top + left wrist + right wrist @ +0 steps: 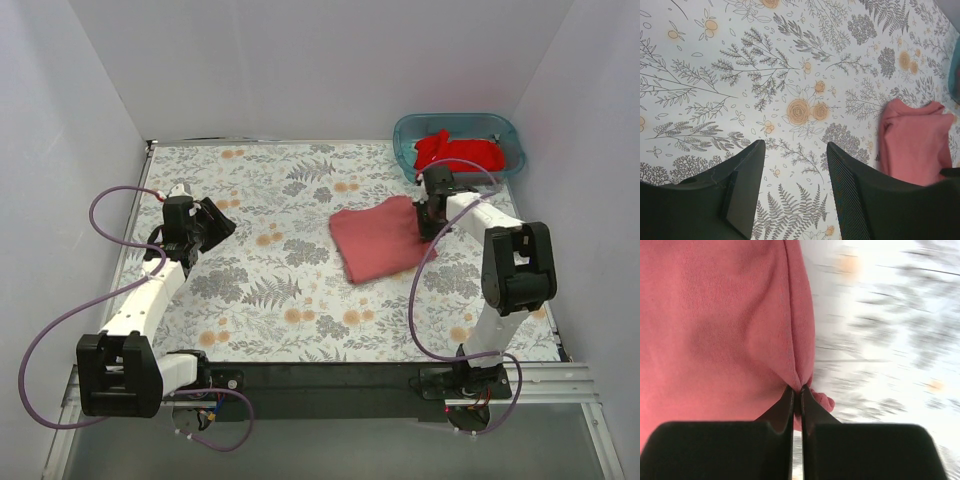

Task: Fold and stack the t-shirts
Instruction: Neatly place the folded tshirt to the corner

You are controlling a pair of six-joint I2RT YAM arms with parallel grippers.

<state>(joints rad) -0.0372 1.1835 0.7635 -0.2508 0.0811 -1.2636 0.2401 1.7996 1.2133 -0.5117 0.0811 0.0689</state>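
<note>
Folded, rumpled salmon t-shirt (378, 238); right gripper (797, 390) pinched on its edge (red t-shirt (458, 152) in tub (512, 135)); left gripper (795, 145) half-open, empty.

Inspection finds no legible text, label, brand or number on the salmon t-shirt (378, 240), red t-shirt (458, 152), tub (404, 140) or worktop (280, 290).

Boxed in by 3 plain white walls (330, 60): back, left, right. Lit evenly and softly, with faint shadows only. Floored by a table (280, 290) under a white cloth (715, 75) printed in grey ferns and orange blossoms. Edged at the near side by a black strip (330, 378) and a silver rail (560, 385). Plain grey surface (350, 450) below that.
</note>
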